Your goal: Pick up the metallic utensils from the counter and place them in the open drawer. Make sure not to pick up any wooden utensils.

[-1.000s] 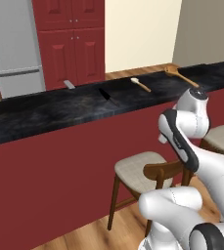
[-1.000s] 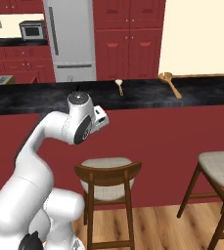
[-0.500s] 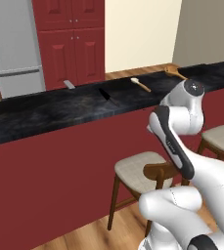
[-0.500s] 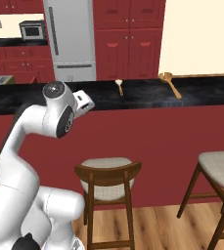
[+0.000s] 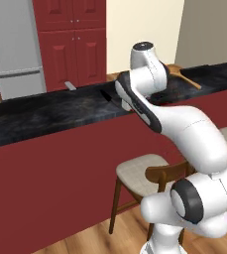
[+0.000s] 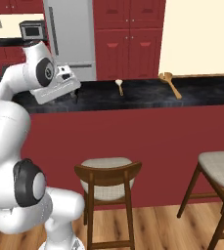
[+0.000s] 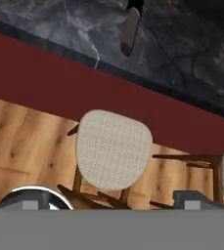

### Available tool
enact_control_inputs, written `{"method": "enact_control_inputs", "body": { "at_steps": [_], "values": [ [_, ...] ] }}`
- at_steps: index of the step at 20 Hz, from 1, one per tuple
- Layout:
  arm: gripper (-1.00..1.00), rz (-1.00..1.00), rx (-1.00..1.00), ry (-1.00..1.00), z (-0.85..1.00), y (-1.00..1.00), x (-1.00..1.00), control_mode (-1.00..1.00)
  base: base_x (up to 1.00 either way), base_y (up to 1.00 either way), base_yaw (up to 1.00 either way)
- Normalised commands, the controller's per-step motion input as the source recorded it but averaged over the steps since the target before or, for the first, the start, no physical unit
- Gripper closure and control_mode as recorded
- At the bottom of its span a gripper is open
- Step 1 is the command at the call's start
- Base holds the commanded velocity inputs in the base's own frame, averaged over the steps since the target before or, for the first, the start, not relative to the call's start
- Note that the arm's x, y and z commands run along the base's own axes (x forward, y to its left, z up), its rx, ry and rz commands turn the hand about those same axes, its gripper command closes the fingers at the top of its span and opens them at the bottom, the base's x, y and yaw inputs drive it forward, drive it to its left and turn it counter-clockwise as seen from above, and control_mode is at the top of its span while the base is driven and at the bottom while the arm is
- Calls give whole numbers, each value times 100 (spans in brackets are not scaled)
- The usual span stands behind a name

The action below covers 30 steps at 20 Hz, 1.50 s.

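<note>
Black stone counter (image 5: 45,111) lies under the raised gripper (image 6: 67,88) — jaw state cannot be told; the knife (image 7: 129,29) must be approached next.

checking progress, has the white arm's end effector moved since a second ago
Yes. In the right base view the end effector has swung left and up, from in front of the red panels to over the glossy black stone counter.

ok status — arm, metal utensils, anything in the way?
Gripper over the counter, fingers' state unclear, nothing held. Knife and fork on the stone, untouched. Wooden spoon lies off to the side; path looks clear.
</note>
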Motion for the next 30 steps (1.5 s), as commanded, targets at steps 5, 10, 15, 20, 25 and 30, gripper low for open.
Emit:
{"method": "enact_control_inputs", "body": {
  "at_steps": [5, 10, 15, 20, 25, 30],
  "values": [
    [-100, -6, 22, 20, -5, -4, 92, -100, 0, 0, 0],
    [-100, 0, 27, 0, -53, -12, 62, -100, 0, 0, 0],
    [-100, -1, 5, -1, -6, 0, 26, -100, 0, 0, 0],
    [-100, -3, 1, -8, 0, 6, -6, -100, 0, 0, 0],
    [-100, -9, 1, -18, -7, 3, 15, -100, 0, 0, 0],
    [-100, -13, 4, -22, -29, 8, 4, -100, 0, 0, 0]
  ]
}}
